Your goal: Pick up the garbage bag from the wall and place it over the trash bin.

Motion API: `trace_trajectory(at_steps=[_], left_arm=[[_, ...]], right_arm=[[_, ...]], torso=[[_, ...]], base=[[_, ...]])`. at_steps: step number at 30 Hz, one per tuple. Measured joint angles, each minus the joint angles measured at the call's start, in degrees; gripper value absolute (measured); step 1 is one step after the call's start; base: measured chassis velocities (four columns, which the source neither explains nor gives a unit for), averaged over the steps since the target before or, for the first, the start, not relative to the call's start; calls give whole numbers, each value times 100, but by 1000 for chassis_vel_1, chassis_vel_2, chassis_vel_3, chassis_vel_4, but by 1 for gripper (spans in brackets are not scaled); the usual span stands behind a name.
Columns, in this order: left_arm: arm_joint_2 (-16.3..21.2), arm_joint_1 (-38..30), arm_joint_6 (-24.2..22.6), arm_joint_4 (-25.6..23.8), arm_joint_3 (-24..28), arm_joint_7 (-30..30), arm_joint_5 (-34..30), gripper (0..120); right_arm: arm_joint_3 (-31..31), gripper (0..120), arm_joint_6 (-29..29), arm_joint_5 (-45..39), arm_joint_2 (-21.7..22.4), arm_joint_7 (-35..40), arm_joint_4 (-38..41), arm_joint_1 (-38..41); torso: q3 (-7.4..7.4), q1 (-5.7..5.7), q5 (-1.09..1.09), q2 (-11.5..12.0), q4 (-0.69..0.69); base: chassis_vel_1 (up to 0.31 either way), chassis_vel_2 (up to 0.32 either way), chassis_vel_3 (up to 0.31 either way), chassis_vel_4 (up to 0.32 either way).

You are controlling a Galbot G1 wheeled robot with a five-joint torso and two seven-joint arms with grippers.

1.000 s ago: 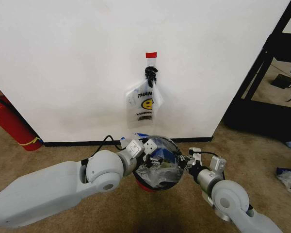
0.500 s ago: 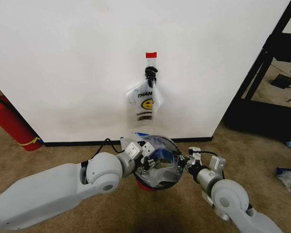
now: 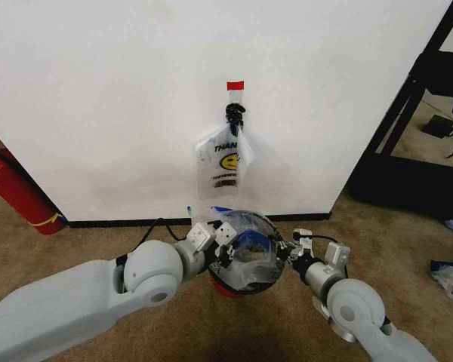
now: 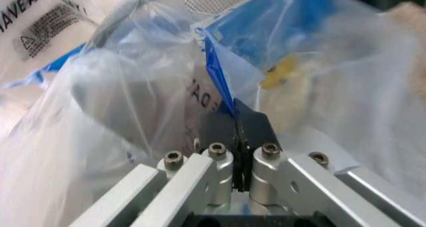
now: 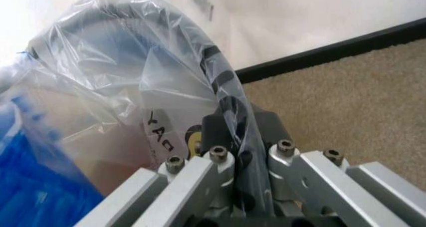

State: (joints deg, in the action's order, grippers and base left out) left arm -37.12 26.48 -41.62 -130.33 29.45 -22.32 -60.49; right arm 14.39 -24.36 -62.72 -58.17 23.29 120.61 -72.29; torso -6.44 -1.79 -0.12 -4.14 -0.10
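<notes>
Stretching the garbage bag (image 3: 245,253) over the trash bin (image 3: 228,287), both hands pinched on plastic, left hand (image 4: 237,121) & right hand (image 5: 233,132), I'd pull evenly w/o tearing.

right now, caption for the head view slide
Both grippers, left and right, pinch the garbage bag over the trash bin below the wall.

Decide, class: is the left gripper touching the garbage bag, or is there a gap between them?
Touching. The left wrist view shows the left gripper pinched shut on a blue-edged fold of the garbage bag.
</notes>
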Motion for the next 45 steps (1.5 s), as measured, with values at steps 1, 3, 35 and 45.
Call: trace_trajectory(at_steps=[1,3,35,45], left_arm=[[19,26,10,-33,-26,3,-3,0],[153,268,111,-266,-243,5,-8,0],[194,3975,1454,-438,-2001,1009,2669,0],[97,4016,1674,-475,-2114,933,2648,5]], right_arm=[[6,1,2,-13,-9,14,-8,6],[22,1,4,-110,-62,84,-52,59],[619,1,-142,-1306,-231,755,-46,102],[523,1,-137,-1147,-281,700,39,47]], torso=[[0,0,0,0,0],[0,0,2,0,1],[0,0,2,0,2],[0,0,1,0,1]], base=[[0,0,0,0],[0,0,0,0],[0,0,0,0],[0,0,0,0]])
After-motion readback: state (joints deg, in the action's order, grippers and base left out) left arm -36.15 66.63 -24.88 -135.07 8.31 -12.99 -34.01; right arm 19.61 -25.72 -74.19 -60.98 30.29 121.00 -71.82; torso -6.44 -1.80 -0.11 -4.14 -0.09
